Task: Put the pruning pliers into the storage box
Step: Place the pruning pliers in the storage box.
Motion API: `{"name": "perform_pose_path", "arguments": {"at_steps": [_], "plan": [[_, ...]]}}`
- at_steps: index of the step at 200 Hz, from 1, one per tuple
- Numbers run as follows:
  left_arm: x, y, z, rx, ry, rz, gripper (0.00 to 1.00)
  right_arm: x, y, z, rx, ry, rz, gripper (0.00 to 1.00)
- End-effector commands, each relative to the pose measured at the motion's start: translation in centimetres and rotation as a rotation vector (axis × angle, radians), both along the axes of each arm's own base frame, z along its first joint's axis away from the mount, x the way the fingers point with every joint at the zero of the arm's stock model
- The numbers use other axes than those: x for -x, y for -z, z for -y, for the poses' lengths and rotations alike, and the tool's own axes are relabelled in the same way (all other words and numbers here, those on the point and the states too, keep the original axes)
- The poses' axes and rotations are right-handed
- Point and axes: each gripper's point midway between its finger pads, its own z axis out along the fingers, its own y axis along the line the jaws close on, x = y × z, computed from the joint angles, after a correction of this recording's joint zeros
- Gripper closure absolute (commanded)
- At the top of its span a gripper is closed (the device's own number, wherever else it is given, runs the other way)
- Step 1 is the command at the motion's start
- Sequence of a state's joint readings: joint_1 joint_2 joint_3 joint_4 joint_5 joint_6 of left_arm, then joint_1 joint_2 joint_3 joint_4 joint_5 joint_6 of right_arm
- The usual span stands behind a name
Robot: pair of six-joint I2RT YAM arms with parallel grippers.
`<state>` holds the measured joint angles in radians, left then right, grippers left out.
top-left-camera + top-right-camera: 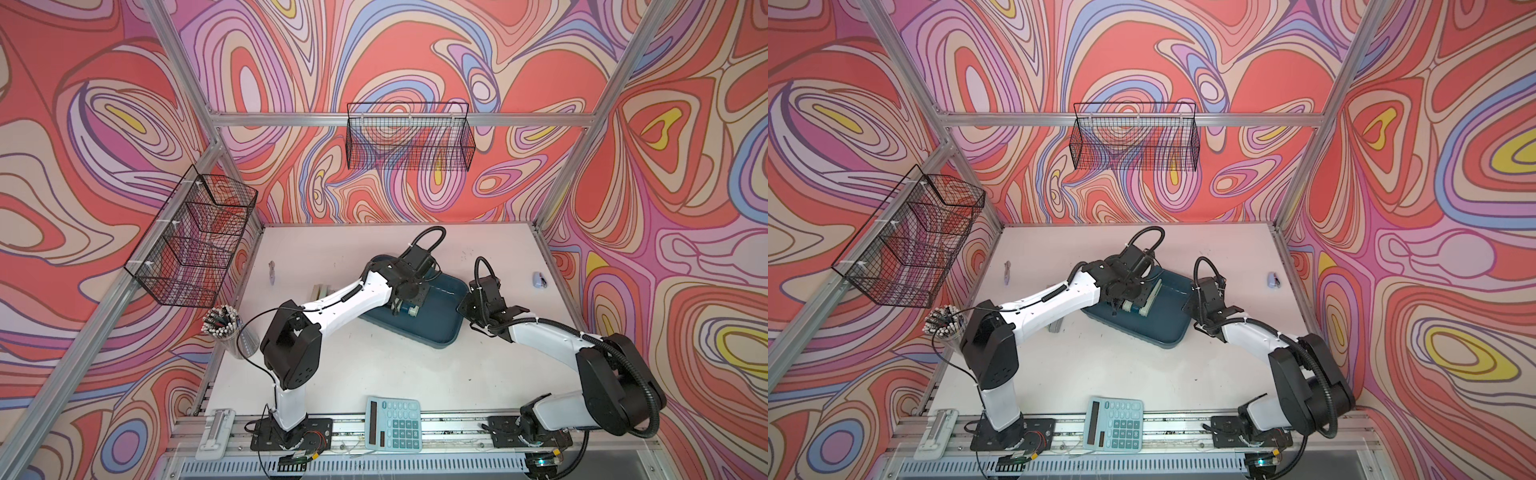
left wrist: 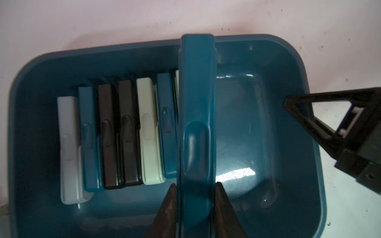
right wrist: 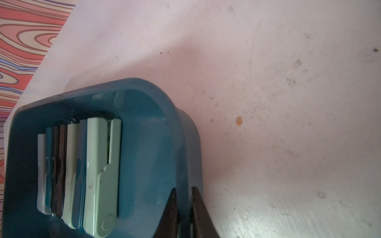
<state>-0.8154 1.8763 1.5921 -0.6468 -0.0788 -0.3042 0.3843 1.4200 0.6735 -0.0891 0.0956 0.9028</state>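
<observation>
Table (image 1: pixel 374 374) white, storage box (image 1: pixel 436 332) mid-table, set at an angle. Left arm (image 1: pixel 345 299) reaches over the box, right arm (image 1: pixel 540 332) sits at the box's near end. Row of pruning pliers (image 2: pixel 127 134) in the box, seven, side by side, packed toward one end; rest of the floor bare. Loose pliers (image 1: pixel 323 291) look to lie on the table beside the box, mostly hidden by the left arm. Left gripper (image 2: pixel 195 185) clamped on teal pliers (image 2: pixel 196 92) near one end; tool sticks straight ahead of the jaws, long axis parallel to the row, above the box just beside the row's last piece. Right gripper (image 3: pixel 184 189) pinched on the box wall, likely steadying. Next probably: lower straight, release onto bare floor beside the row.
</observation>
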Motion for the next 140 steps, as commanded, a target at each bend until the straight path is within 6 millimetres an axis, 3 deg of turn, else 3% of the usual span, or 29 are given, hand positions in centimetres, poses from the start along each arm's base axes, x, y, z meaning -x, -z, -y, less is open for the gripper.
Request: {"name": "perform_pose_path", "arguments": {"at_steps": [1, 90, 140], "plan": [[0.0, -1.3, 1.3, 0.035, -0.037, 0.005, 0.96, -0.5, -1.7, -0.6, -0.072, 0.025, 0.07, 0.88], [-0.4, 3.5, 2.8, -0.021, -0.093, -0.049, 0.94, -0.6, -2.3, -0.5, -0.078, 0.034, 0.093, 0.87], [-0.3, 4.6, 4.2, -0.06, -0.067, -0.046, 0.94, -0.8, -2.1, -0.7, -0.079, 0.029, 0.089, 0.87]]}}
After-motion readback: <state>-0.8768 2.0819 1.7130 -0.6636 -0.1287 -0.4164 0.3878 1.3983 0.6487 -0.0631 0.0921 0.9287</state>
